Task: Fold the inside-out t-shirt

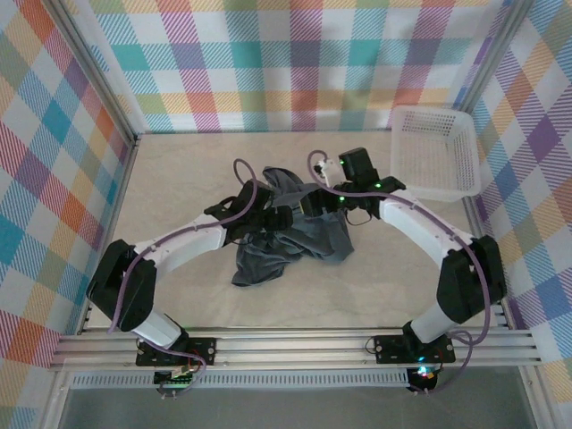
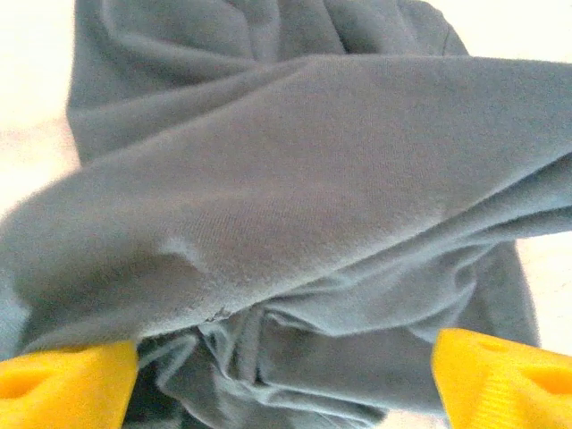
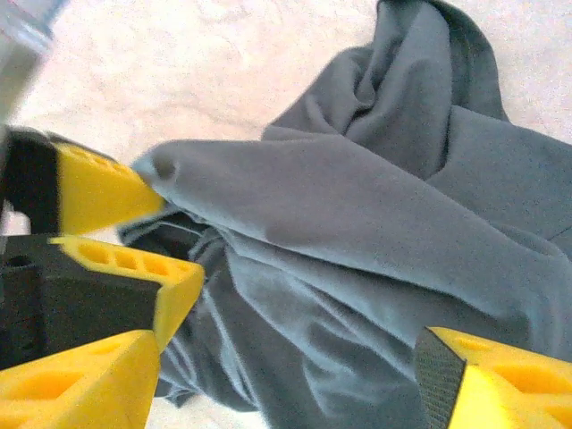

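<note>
White basket (image 1: 433,152) right of crumpled t-shirt (image 1: 313,241)

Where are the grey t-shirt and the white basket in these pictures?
grey t-shirt (image 1: 313,243), top external view, on its crumpled middle.
white plastic basket (image 1: 433,152), top external view, on its bare floor.
</note>
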You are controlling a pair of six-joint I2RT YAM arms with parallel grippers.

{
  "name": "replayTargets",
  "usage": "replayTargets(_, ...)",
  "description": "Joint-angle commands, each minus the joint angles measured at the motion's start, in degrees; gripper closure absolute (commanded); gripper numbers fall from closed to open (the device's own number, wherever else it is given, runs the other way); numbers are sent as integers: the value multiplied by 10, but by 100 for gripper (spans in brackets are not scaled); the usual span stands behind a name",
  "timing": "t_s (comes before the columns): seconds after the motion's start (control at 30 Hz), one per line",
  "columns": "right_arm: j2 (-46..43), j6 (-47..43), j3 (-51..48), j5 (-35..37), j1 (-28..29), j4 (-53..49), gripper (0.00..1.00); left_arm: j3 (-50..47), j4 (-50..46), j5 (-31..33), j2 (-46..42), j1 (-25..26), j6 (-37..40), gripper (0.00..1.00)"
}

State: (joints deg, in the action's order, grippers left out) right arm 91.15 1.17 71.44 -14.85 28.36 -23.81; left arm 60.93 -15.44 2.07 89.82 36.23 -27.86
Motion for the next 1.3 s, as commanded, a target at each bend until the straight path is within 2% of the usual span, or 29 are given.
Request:
replayTargets(0.0, 59, -2, 37, 139, -1, -33, 24, 45, -15, -38, 55, -7, 90, 6)
replayTargets(0.1, 68, 55, 37, 195, -1, -57, 23, 105, -36, -36, 121, -8, 113, 4)
replayTargets(0.17, 54, 89, 9, 211, 0, -41, 23, 141, -45, -23, 153, -11, 112, 8)
replayTargets(0.27, 49, 109, -35, 210, -2, -8, 22, 176, -29, -40, 182, -25, 91, 32)
replayTargets(0.33, 66, 114, -47, 237, -9, -10, 24, 185, -18, -50, 185, -38, 70, 44)
replayTargets(0.4, 71, 98, -74, 266, -15, 9, 31, 179, -10, -68, 176, -56, 50, 61)
replayTargets(0.47, 65, 78, -107, 253, -23, 37, 40, 173, 0, -88, 165, -71, 41, 77)
replayTargets(0.57, 37, 62, -141, 191, -30, 63, 74, 158, 19, -132, 145, -86, 40, 94)
replayTargets(0.6, 29, 58, -150, 173, -32, 69, 81, 154, 22, -143, 140, -88, 43, 100)
replayTargets(0.67, 10, 68, -166, 172, -37, 71, 96, 146, 17, -146, 132, -91, 46, 100)
replayTargets(0.73, -8, 100, -176, 162, -54, 67, 98, 140, 14, -145, 126, -95, 46, 100)
replayTargets(0.8, -30, 121, -178, 130, -64, 64, 87, 134, 14, -151, 121, -98, 41, 100)
replayTargets(0.87, -48, 147, -159, 60, -60, 59, 63, 128, 19, -159, 114, -98, 35, 100)
replayTargets(0.9, -51, 180, -148, 40, -56, 56, 56, 126, 23, -162, 110, -98, 31, 100)
replayTargets(1.0, -24, 333, -87, 44, -32, 10, 46, 130, 26, -170, 106, -97, 32, 100)
replayTargets(1.03, -4, 383, -69, 56, -24, -7, 44, 133, 21, -168, 107, -96, 36, 88)
replayTargets(1.07, 19, 434, -54, 64, -18, -19, 41, 134, 20, -167, 109, -94, 46, 69)
replayTargets(1.1, 39, 467, -41, 64, -17, -27, 41, 135, 15, -165, 110, -90, 64, 53)
replayTargets(1.13, 66, 489, -21, 65, -15, -39, 40, 138, 4, -155, 112, -81, 91, 44)
replayTargets(1.27, 144, 500, 36, 66, -1, -82, 39, 162, -53, -89, 144, -47, 178, 36)
